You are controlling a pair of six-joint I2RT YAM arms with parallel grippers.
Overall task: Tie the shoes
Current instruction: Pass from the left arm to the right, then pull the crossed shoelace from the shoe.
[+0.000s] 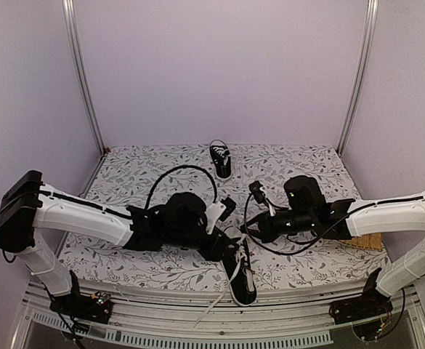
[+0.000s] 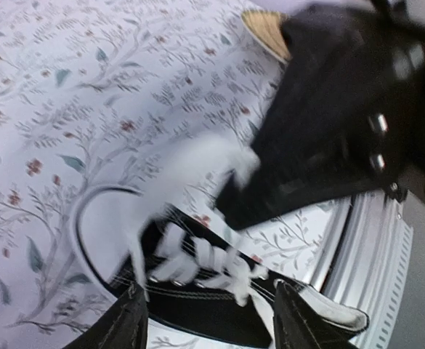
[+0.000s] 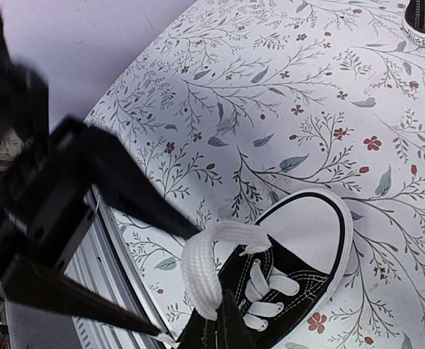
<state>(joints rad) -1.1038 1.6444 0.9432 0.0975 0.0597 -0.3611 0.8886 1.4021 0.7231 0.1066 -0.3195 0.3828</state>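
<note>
One black sneaker (image 1: 243, 282) with a white toe cap and white laces lies at the table's front edge, between both grippers. It also shows in the left wrist view (image 2: 197, 294) and the right wrist view (image 3: 299, 265). My left gripper (image 1: 227, 252) is open, and its fingers (image 2: 128, 323) straddle the laced part of the shoe (image 2: 208, 292). My right gripper (image 1: 247, 231) is shut (image 3: 223, 323) on a white lace (image 3: 201, 269), pulled up off the shoe. The second sneaker (image 1: 220, 160) stands upright at the back, also in the right wrist view (image 3: 424, 20).
The floral cloth (image 1: 154, 174) covers the table. A metal rail (image 1: 197, 327) runs along the front edge, close to the near shoe, and a loose lace end (image 1: 211, 304) hangs over it. A tan woven mat (image 1: 365, 242) lies at the right.
</note>
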